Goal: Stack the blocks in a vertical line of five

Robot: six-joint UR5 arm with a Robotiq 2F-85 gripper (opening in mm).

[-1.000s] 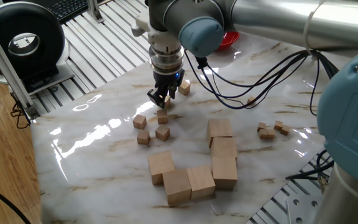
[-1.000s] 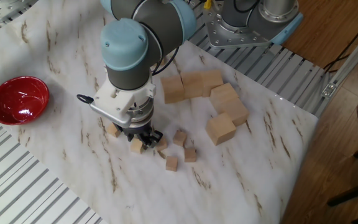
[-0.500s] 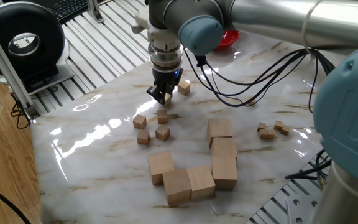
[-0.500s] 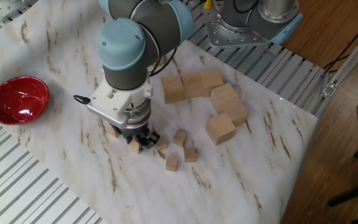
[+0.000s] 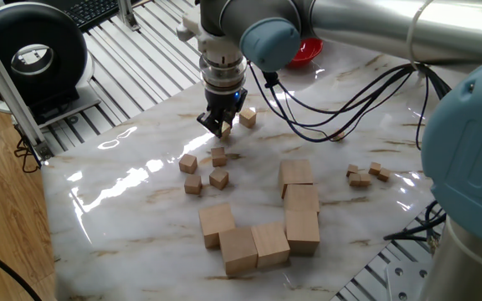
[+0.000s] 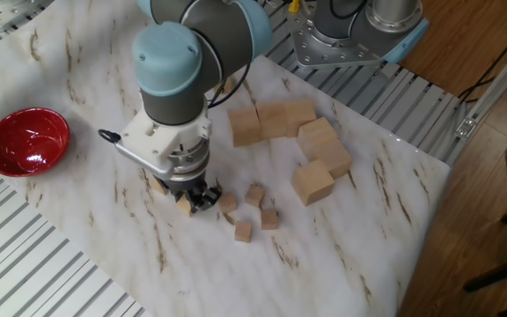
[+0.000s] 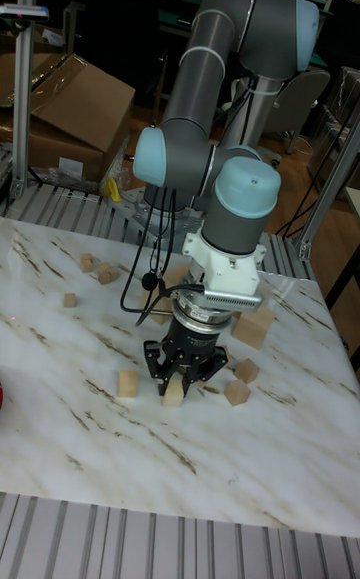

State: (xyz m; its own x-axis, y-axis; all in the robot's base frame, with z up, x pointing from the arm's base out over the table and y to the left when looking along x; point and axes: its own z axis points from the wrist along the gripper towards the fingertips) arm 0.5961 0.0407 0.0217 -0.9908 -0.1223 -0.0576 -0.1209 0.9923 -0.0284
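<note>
In one fixed view, your jaws [image 5: 217,127] pinch a small block [image 5: 224,131] above the marble tabletop [image 5: 124,192], beside another block [image 5: 248,118]; four more blocks [image 5: 205,168] sit nearer the large cubes [image 5: 262,226].

In the other fixed view, the held block [image 6: 185,206] is left of the loose blocks [image 6: 252,211], away from the red bowl [image 6: 25,140].

In the tall view, the gripped block [image 7: 173,392] is just off the tabletop, near a lone block [image 7: 127,384].

Two raised fixed views look down on the marble table [image 5: 124,180] from neighbouring sides (both fairly near); the tall view faces it low, front-on. All share it.
</note>
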